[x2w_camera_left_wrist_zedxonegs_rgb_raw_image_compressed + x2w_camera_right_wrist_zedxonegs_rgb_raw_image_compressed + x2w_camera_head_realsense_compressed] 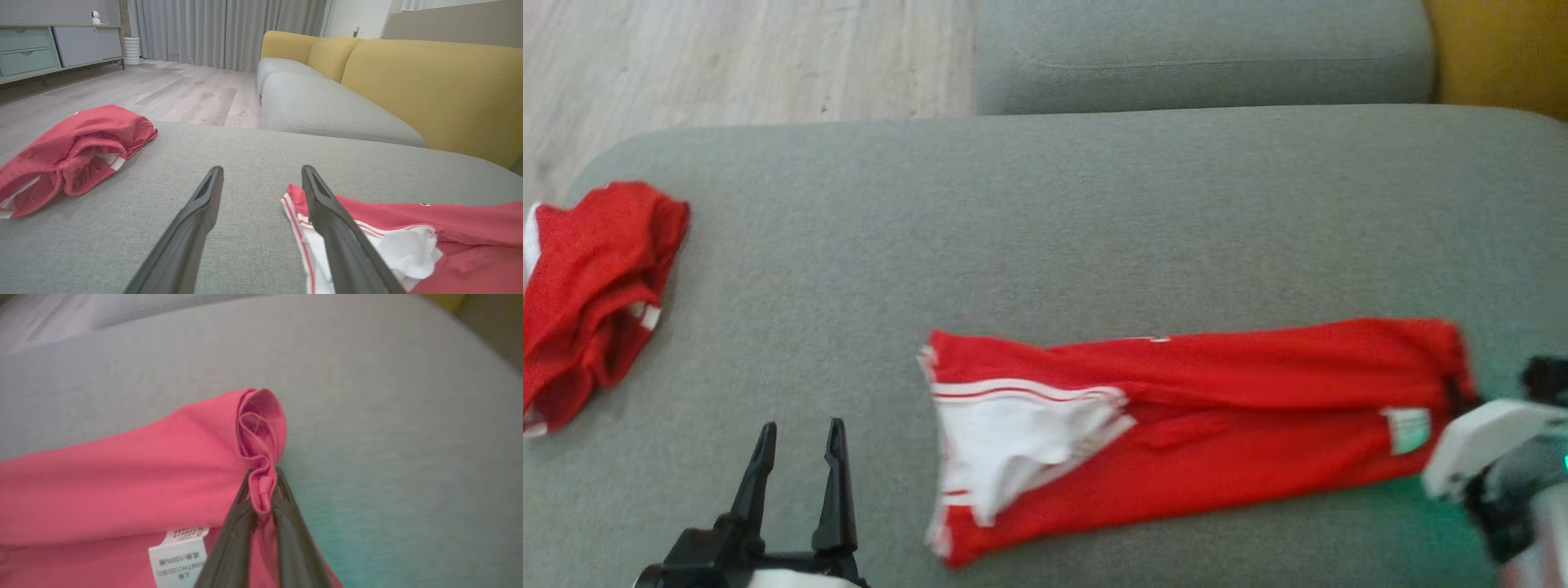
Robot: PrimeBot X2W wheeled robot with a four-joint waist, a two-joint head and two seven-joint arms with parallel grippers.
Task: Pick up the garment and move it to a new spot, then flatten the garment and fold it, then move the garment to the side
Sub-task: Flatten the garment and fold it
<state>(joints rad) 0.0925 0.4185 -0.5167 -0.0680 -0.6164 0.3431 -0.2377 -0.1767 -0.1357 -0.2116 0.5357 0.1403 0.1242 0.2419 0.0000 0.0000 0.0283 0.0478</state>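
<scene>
I count two red clothes on the sofa seat (1094,212): the long garment (1192,416) by its front edge, pinched by my right fingers (235,541), a bunched garment (588,286) at its left edge, left fingers (833,490) spread.

garment (1217,408) — red cloth, matt, fine-knit, with a smoother white lining | care label (179,559) — white, smooth, printed | sofa cushion (1045,220): grey woven fabric, coarse, matt | floor (727,57): pale wood-grain planks, low sheen | fingers (192,228): dark, matt, plastic-looking
</scene>
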